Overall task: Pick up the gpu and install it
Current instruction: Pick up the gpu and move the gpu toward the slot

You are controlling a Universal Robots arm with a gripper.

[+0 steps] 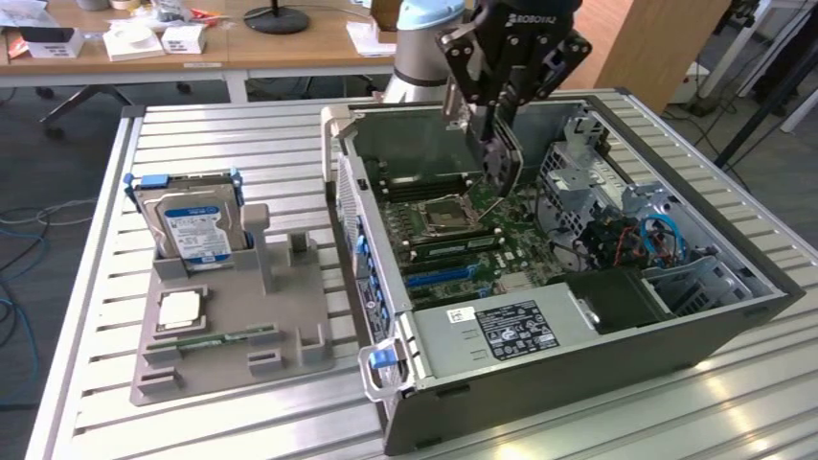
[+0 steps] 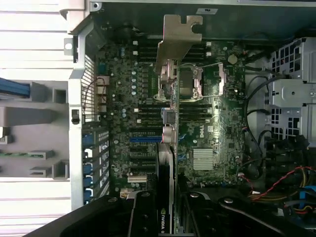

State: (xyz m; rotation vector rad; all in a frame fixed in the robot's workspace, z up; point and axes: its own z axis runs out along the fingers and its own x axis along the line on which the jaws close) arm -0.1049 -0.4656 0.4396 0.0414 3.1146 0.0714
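Slatted metal tabletop (image 1: 230, 134), office desks behind it. An open computer case (image 1: 601, 369) lies on its side, so its motherboard (image 1: 492, 235) faces up and can be reached from above.

- The hand (image 1: 496, 129) hangs over the middle of the open case, fingers pointing down. It is closed partway, with the gpu (image 1: 505, 177) pinched between the fingers.
- The gpu hangs on edge below the fingers, above the case walls and apart from the board. We judge the edge-on hold is so the thin card can go down between the components with its long connector edge lowest.
- In the wrist view the gpu (image 2: 171, 163) shows as a thin line running away from the hand (image 2: 168, 202). Its pale bracket (image 2: 177, 39) is at the far end, clear of the fingers. The grip on the two flat faces near one end leaves the bracket and lower edge free.
- The expansion slots, one of them blue (image 2: 145, 139), lie just beside the card's line. We cannot tell which slot it is lined up with, if any.
- A grey holder tray (image 1: 224, 292) sits beside the case, towards the exterior view's left. It carries a hard drive (image 1: 198, 230) standing upright, a processor chip (image 1: 179, 307) and a memory stick (image 1: 217, 337). We judge each is propped there so the hand can grasp it easily.
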